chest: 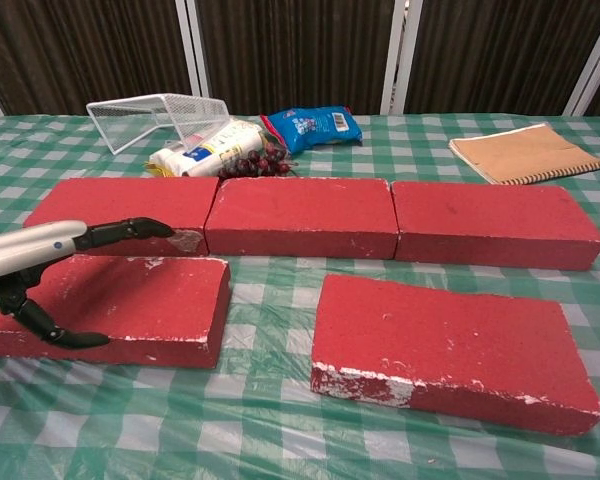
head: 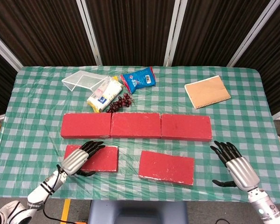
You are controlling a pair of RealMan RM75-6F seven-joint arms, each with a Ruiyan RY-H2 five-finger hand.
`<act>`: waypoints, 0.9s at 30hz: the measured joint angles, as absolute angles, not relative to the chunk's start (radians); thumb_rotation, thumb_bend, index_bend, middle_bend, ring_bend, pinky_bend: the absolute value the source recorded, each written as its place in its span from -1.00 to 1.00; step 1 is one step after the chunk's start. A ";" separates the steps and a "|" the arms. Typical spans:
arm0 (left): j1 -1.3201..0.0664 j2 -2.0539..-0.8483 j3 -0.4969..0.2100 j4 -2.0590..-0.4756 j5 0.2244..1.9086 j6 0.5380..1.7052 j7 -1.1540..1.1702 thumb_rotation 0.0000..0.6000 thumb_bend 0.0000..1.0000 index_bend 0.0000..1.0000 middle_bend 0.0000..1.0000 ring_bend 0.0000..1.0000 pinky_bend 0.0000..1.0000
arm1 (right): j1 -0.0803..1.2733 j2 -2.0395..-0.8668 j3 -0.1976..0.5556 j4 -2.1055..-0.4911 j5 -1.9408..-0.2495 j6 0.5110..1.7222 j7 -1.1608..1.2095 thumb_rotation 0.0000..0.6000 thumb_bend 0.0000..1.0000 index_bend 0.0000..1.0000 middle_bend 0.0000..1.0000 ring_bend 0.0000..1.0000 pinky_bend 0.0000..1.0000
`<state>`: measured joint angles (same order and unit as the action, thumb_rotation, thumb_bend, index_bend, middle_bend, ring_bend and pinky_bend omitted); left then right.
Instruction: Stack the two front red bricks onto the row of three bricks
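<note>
My left hand sits at the lower left of the head view, over the front-left brick. Its fingers reach across the brick's top towards the far edge, and the thumb hooks down at the near side; from the chest view the thumb tip lies at the brick's front face, though I cannot tell whether I am gripping it yet. The brick lies flat on the bench.

My right hand is at the lower right of the head view, well apart from any brick, fingers spread and holding nothing, the thumb out to the side. The chest view does not show it.

The front-right brick lies flat at lower centre, turned slightly askew, with chipped white edges along its near side. Behind both front bricks, across the middle of the frame, runs the row of three bricks, end to end and touching.

Towards the upper left lie a wire basket tipped on its side, a white packet, a bunch of dark grapes and a blue packet. A tan notebook lies at upper right.
</note>
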<state>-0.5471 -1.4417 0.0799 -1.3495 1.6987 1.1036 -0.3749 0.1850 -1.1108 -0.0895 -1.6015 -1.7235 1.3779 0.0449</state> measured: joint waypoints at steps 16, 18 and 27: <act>-0.580 -1.451 0.105 -1.288 1.679 1.045 -0.431 1.00 -0.52 -1.00 -1.00 -1.00 -0.96 | 0.187 -1.116 -0.086 -1.606 -1.709 1.362 0.025 0.87 -0.78 -1.00 -1.00 -1.00 -1.00; -0.584 -1.451 0.107 -1.285 1.675 1.035 -0.433 1.00 -0.52 -1.00 -1.00 -1.00 -0.95 | 0.188 -1.118 -0.085 -1.607 -1.706 1.359 0.022 0.87 -0.79 -1.00 -1.00 -1.00 -1.00; -0.598 -1.453 0.111 -1.270 1.657 1.009 -0.448 1.00 -0.55 -1.00 -0.78 -0.65 -0.25 | 0.191 -1.119 -0.085 -1.611 -1.700 1.347 0.013 0.87 -0.78 -1.00 -1.00 -1.00 -1.00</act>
<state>-0.5975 -1.4528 0.1106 -1.2696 1.6573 1.0090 -0.4481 0.1909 -1.1189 -0.0850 -1.6106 -1.6997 1.3469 0.0132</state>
